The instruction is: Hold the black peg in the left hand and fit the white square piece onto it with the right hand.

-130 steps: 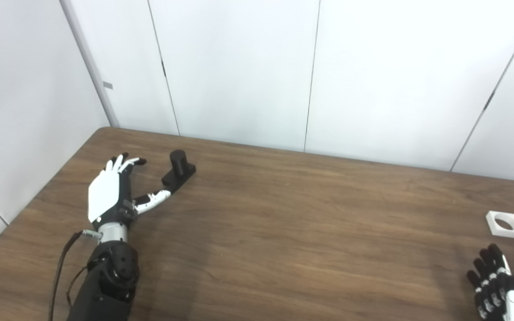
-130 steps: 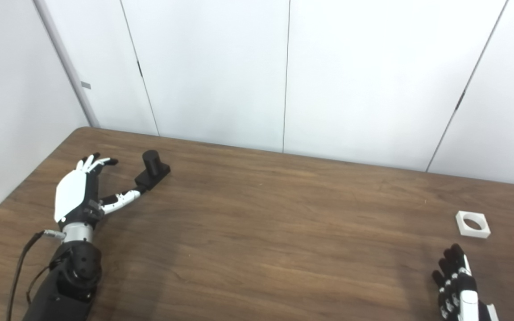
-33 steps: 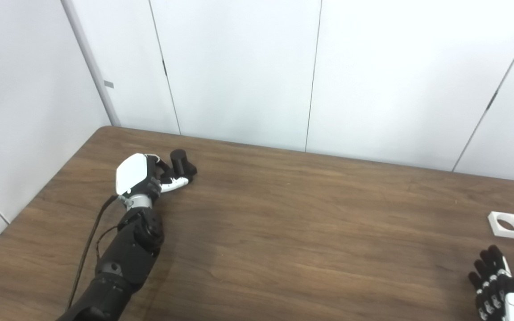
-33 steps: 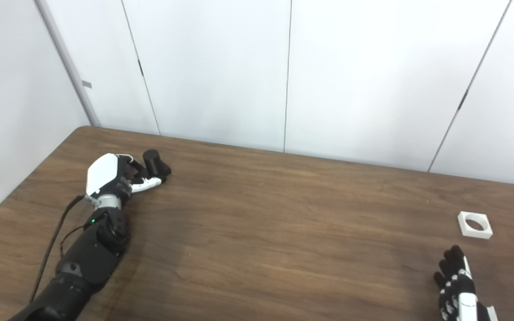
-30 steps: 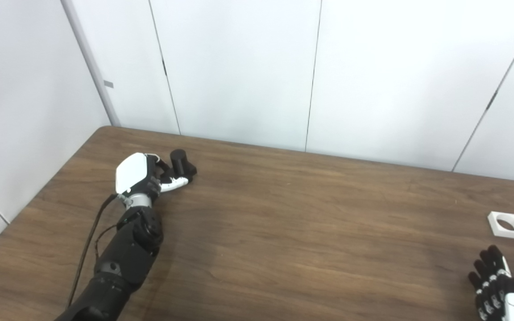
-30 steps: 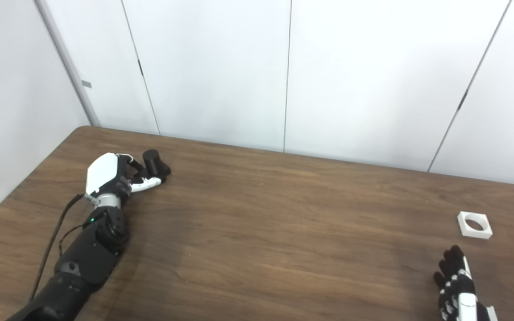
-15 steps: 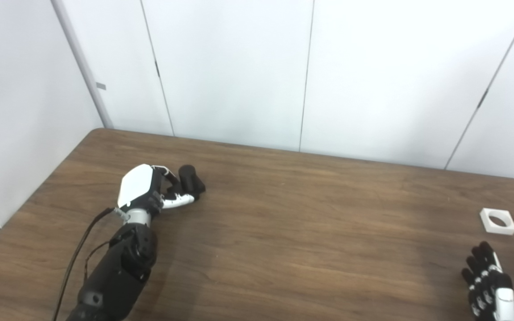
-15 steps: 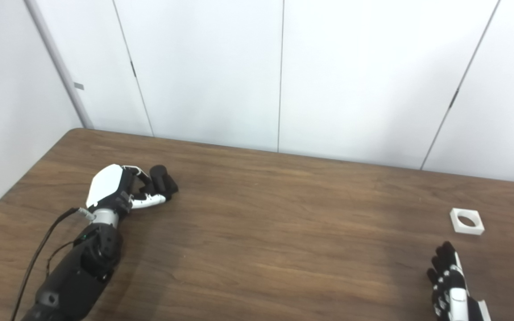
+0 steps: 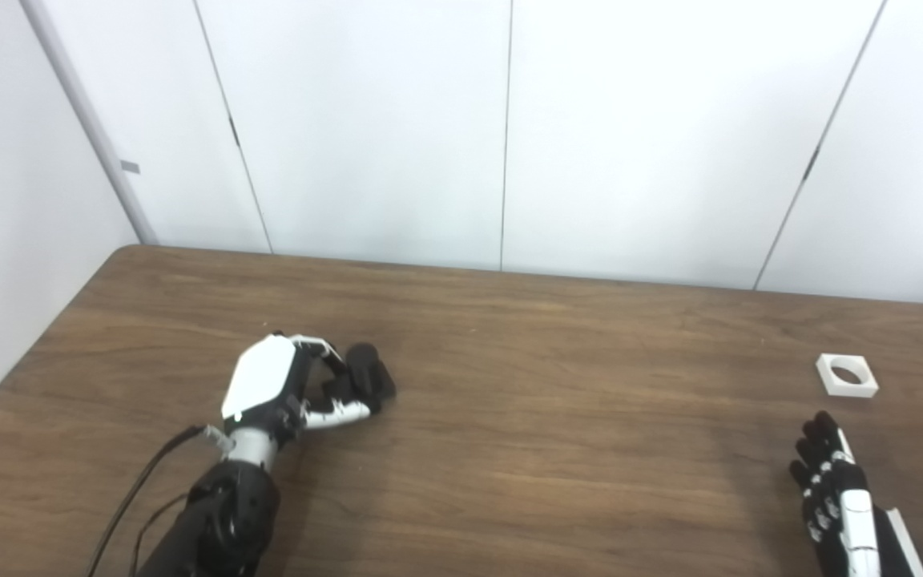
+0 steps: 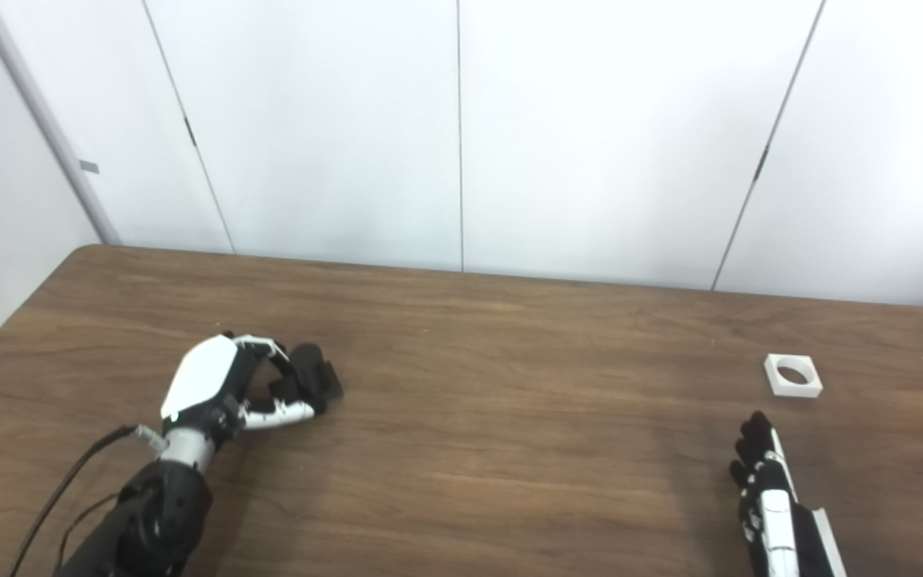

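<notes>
Tabletop (image 9: 509, 449): left hand (image 9: 269, 389) grips black peg (image 9: 369, 377)

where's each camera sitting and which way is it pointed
Left eye view: on the robot's head, looking down and forward over the wooden table to white wall panels; both forearms rise from the bottom edge.
Right eye view: beside it, same aim, everything shifted left.
Shared: left hand closed on the black peg, open right hand near the white square piece.

Left robot hand (image 9: 285, 389) grips black peg (image 9: 367, 375); white square piece (image 9: 846, 375) apart
</notes>
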Robot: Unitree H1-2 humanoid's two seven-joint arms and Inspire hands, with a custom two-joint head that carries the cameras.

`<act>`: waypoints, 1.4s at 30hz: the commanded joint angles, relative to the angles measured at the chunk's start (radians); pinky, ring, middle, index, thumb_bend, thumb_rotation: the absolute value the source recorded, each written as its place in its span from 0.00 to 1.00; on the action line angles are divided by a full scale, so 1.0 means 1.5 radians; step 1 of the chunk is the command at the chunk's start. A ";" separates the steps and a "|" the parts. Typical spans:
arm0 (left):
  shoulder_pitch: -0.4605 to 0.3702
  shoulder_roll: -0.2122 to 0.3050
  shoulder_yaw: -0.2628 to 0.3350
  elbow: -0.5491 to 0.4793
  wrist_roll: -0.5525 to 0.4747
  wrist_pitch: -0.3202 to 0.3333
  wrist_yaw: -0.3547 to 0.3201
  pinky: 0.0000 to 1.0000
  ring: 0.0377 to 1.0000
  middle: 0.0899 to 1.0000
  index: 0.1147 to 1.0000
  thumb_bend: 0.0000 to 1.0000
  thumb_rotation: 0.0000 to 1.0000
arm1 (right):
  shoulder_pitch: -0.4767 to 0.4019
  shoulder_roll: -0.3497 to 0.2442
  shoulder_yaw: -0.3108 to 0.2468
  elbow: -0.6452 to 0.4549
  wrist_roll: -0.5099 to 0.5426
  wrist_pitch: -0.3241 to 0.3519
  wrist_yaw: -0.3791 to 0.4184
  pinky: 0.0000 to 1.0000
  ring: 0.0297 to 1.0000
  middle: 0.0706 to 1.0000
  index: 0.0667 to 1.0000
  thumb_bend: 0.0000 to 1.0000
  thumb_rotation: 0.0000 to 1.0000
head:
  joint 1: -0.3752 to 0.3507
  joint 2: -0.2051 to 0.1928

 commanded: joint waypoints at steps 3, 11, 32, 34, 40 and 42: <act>0.009 -0.012 -0.018 -0.043 0.029 -0.038 -0.006 1.00 0.87 0.75 0.42 0.52 0.05 | -0.003 0.006 0.010 -0.016 -0.011 0.017 -0.003 1.00 1.00 1.00 1.00 0.52 1.00 | -0.010 0.006; 0.030 -0.038 -0.063 -0.089 0.085 -0.047 -0.036 1.00 0.88 0.77 0.42 0.52 0.05 | -0.005 0.011 0.018 -0.049 -0.021 0.051 -0.017 1.00 1.00 0.99 1.00 0.54 1.00 | -0.037 0.025; 0.083 -0.101 -0.140 -0.128 0.128 -0.068 -0.104 1.00 0.90 0.78 0.42 0.52 0.06 | -0.015 0.011 0.019 -0.115 -0.046 0.125 -0.032 1.00 0.99 0.98 1.00 0.57 1.00 | -0.095 0.076; 0.086 -0.103 -0.146 -0.127 0.129 -0.070 -0.106 1.00 0.90 0.79 0.42 0.52 0.06 | -0.017 0.010 0.017 -0.117 -0.048 0.127 -0.034 1.00 0.98 0.98 1.00 0.56 1.00 | -0.098 0.078; 0.093 -0.107 -0.153 -0.122 0.132 -0.081 -0.104 1.00 0.90 0.78 0.42 0.52 0.06 | -0.025 0.012 0.014 -0.116 -0.061 0.129 -0.045 1.00 0.97 0.96 0.97 0.59 1.00 | -0.103 0.082; 0.095 -0.109 -0.153 -0.120 0.134 -0.084 -0.103 1.00 0.90 0.78 0.42 0.52 0.06 | -0.027 0.013 0.012 -0.114 -0.062 0.127 -0.048 1.00 0.96 0.95 0.95 0.57 1.00 | -0.103 0.082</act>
